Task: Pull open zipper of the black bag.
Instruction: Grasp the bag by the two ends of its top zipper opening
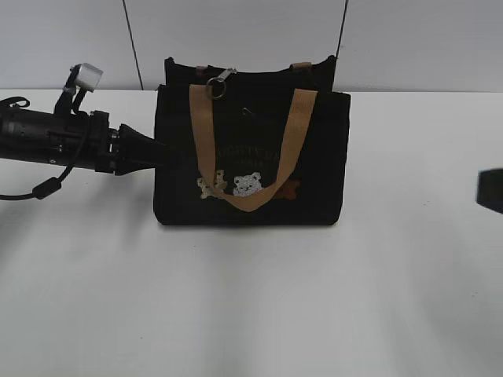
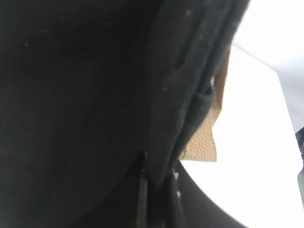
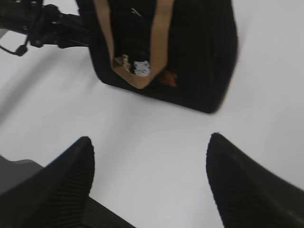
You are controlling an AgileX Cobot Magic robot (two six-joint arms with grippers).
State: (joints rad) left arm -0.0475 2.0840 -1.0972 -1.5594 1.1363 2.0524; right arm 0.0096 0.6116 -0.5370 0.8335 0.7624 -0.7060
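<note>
Black bag [image 1: 251, 157] stands upright on the table [image 1: 251, 298], zipper [image 1: 222, 81] pull at top left, apparently not yet pulled. Left gripper [image 2: 156, 190] jaws clamped on bag's side edge. Right gripper [image 3: 149, 185] jaws wide, empty, well apart from bag. Pulling remains.

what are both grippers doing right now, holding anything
Left gripper: shut on the left edge of the small boxy black fabric bag.
Right gripper: open, empty, above the white table.
</note>
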